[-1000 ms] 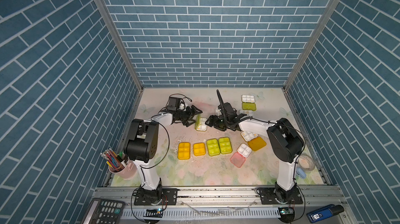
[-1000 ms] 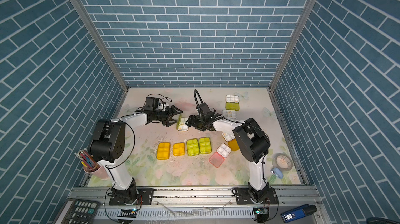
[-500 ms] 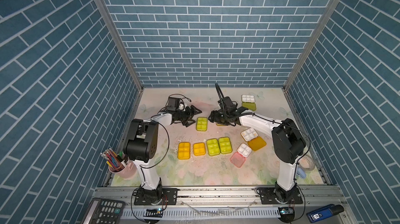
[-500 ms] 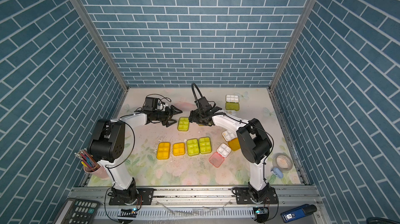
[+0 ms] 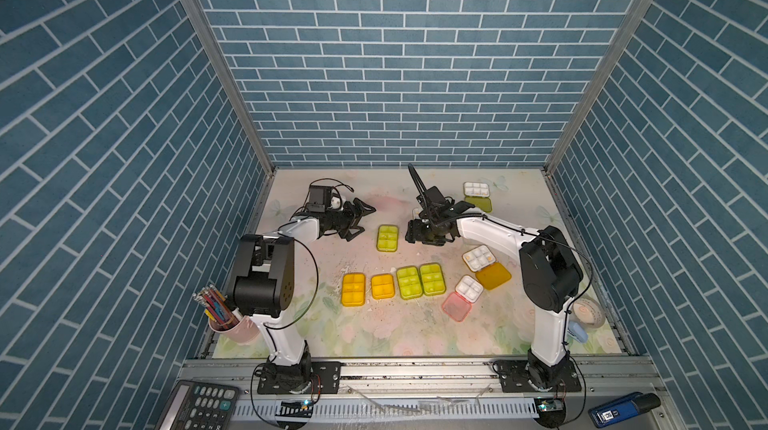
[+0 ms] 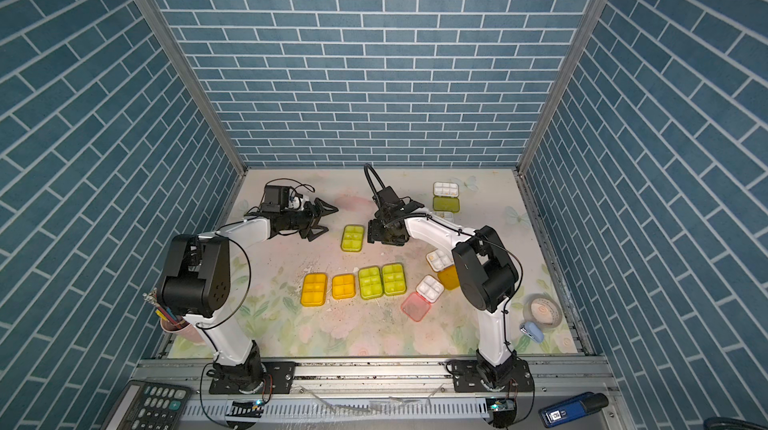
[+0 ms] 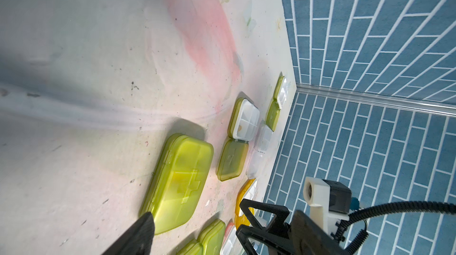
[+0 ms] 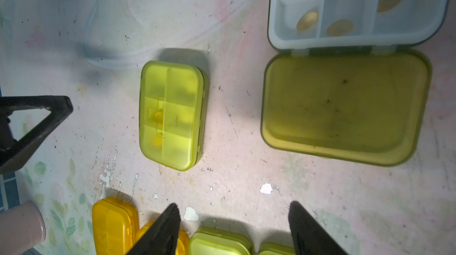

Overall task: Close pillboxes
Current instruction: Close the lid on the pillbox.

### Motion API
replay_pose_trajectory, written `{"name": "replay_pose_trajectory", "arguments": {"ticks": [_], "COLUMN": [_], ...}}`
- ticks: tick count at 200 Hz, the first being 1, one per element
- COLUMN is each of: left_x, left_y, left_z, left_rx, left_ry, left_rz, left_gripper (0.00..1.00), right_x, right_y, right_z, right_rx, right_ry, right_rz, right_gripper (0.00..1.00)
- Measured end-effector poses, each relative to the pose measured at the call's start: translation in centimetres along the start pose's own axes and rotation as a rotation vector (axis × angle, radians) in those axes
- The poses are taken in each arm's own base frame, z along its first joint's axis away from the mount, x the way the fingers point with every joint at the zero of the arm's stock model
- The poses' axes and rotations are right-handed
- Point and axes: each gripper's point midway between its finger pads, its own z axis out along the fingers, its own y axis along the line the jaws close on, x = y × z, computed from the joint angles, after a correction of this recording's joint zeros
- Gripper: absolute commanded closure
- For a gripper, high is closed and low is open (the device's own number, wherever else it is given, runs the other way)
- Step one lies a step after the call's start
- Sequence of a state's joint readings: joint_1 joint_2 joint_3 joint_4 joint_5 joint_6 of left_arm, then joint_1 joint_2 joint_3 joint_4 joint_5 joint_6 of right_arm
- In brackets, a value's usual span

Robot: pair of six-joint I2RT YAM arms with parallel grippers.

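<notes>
A closed lime pillbox (image 5: pixel 387 238) (image 6: pixel 353 238) lies flat between my two grippers, and both wrist views show it too (image 7: pixel 180 182) (image 8: pixel 171 115). My left gripper (image 5: pixel 362 219) (image 7: pixel 197 226) is open beside it, touching nothing. The right gripper (image 5: pixel 422 236) (image 8: pixel 234 224) hovers open and empty over bare mat. An open lime pillbox (image 8: pixel 343 108) with pills in its white tray lies next to it. Several closed orange and lime pillboxes (image 5: pixel 409 282) form a row in front. More open pillboxes show: orange-lidded (image 5: pixel 493 276), pink-lidded (image 5: pixel 456 306), lime at the back (image 5: pixel 478 204).
A pink cup of pencils (image 5: pixel 232 324) stands at the front left by the left arm's base. A tape roll (image 5: pixel 588 311) and a small blue object (image 5: pixel 578 331) sit at the front right. A clear pillbox (image 7: pixel 261 142) lies behind the right arm.
The lime pillbox between the grippers had its lid raised; now it lies shut and flat. The right gripper has drawn back from it and its jaws have narrowed. The left gripper has drawn back a little to the left.
</notes>
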State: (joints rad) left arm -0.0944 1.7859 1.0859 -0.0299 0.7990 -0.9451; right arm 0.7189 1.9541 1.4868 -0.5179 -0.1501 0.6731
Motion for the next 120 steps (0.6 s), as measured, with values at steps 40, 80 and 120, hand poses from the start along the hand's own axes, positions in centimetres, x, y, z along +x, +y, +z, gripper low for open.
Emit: {"name": "replay_pose_trajectory", "arguments": {"ticks": [40,80,120], "left_x": [-0.1,-0.3,-0.2], "left_y": [0.0,0.2,0.7], "left_z": [-0.3,-0.4,-0.5], "left_rx": [-0.001,-0.005,-0.029], "left_ry": [-0.006,-0.008,-0.008], "left_rz": [0.001,-0.003,0.003], "left_gripper": [0.12,0.12,0.12], "right_x": [0.8,1.9,0.0], "right_y": [-0.4,-1.4,-0.3], "right_z": [-0.4,-1.3,-3.8], "right_rx": [0.028,0.086,0.109], "right_ry": [0.043,0.101,0.064], "right_rz": [-0.002,-0.010,-0.033], "right_gripper": [0.29,0.29,0.29]}}
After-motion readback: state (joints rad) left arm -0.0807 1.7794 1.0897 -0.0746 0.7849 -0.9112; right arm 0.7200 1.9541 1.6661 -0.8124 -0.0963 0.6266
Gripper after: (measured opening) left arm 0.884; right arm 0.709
